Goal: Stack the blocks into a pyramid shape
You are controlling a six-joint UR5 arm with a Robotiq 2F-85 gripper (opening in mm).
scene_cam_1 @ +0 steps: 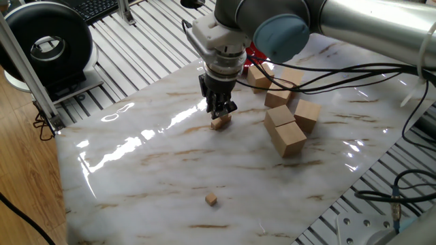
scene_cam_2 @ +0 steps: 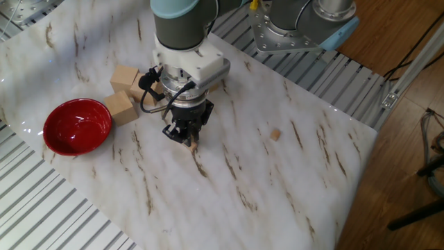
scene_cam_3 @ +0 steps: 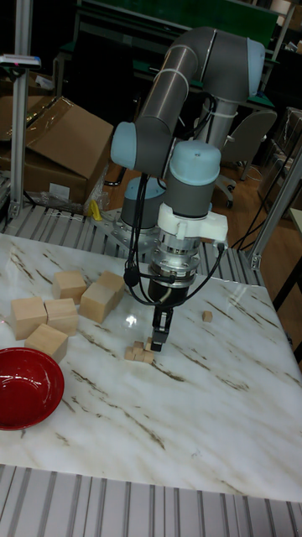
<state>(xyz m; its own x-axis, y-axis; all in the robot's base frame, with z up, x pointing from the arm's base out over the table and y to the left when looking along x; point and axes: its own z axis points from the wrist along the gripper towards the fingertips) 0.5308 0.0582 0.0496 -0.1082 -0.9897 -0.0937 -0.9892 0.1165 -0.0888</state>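
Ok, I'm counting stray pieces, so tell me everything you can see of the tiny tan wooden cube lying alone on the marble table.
The tiny tan wooden cube is light, plain wood, resting flat on the white marble-patterned table. It sits alone, touching nothing, well apart from the small pile of cubes under the black two-finger gripper and from the large pale wooden blocks.

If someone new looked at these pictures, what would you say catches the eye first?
The grey UR5 arm's two-finger gripper reaches down onto a small pile of tiny tan wooden cubes mid-table. A glossy red bowl sits at the marble table's edge beside large pale wooden blocks, and one tiny cube lies alone.
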